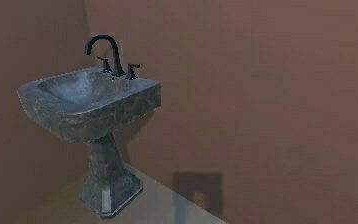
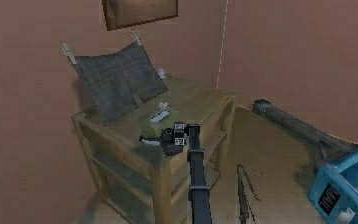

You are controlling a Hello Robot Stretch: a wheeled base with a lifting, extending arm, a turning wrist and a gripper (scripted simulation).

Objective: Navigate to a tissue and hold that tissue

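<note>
From where I stand the claw (image 2: 167,137) is at the near edge of the wooden table (image 2: 209,102), holding I can't tell what, and the pale scrap (image 2: 159,112) lying near it, likely the tissue, looks feather-light, limp and easily torn, best taken gently by its middle.

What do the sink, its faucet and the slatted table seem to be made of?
Sink: probably grey stone, mottled and speckled, faint sheen. Faucet: likely dark metal, thin curved spout. Table: pale wood, seemingly matte, with visible slats.
</note>
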